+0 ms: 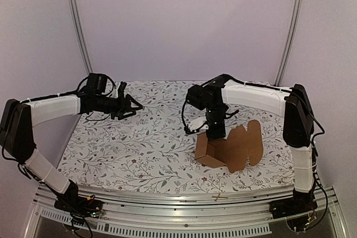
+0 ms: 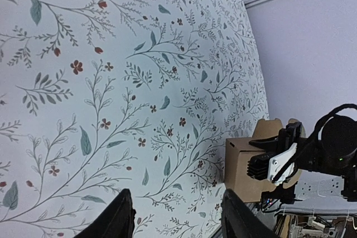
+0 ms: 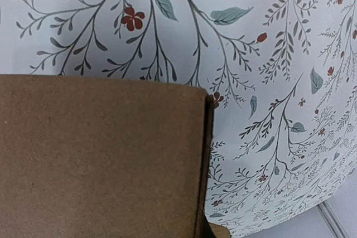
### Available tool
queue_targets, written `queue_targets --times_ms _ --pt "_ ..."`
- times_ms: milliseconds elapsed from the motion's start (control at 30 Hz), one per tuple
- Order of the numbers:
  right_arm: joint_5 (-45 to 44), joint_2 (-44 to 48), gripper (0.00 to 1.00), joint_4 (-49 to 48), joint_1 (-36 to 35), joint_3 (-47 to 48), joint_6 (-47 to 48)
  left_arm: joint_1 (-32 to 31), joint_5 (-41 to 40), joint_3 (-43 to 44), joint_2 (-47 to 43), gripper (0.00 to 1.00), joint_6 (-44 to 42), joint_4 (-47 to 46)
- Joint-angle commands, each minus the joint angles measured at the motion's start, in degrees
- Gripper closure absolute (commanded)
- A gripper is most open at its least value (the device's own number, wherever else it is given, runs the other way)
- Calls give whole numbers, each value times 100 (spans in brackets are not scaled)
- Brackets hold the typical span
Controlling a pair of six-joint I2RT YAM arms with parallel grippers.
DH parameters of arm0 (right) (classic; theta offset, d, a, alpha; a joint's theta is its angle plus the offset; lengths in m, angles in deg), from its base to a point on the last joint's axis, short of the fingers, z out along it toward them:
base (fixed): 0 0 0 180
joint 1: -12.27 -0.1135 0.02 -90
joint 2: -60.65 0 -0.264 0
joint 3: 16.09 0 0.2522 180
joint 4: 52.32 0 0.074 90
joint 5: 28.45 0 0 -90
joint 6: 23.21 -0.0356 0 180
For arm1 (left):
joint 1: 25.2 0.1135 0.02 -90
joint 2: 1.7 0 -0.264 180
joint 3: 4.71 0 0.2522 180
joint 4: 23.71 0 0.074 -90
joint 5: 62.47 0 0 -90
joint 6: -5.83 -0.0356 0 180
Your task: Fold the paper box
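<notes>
The right gripper (image 1: 216, 131) is seen closed at the rear wall of the paper box (image 1: 210, 153), right of centre in the top view; a pinch cannot be confirmed. The left gripper (image 2: 177, 217) is held half-open and empty over the floral cloth (image 1: 128, 149).

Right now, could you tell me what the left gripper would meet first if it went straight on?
Probably the white floral tablecloth, ahead of the left gripper; the brown cardboard box stands off to the side.
</notes>
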Motion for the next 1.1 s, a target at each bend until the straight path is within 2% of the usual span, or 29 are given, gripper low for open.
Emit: queue_targets --times_ms 0,200,400,667,933,1067 --pt "-549 -311 98 1527 -141 -105 178 28 -343 -71 -55 47 -562 895" --pt "-387 -476 93 613 -251 -386 -30 28 -303 -243 -150 47 -589 808" --pt "-140 -199 89 -137 -252 -644 -194 29 -299 -409 -227 47 -615 720" --pt "79 -82 88 -602 -255 -1022 -307 27 -229 -482 -66 48 -539 540" --pt "94 6 92 -1266 -256 -1540 -386 26 -194 -521 46 48 -529 440" --pt "-164 143 96 -1938 -268 -1949 -528 11 -186 -591 133 49 -452 306"
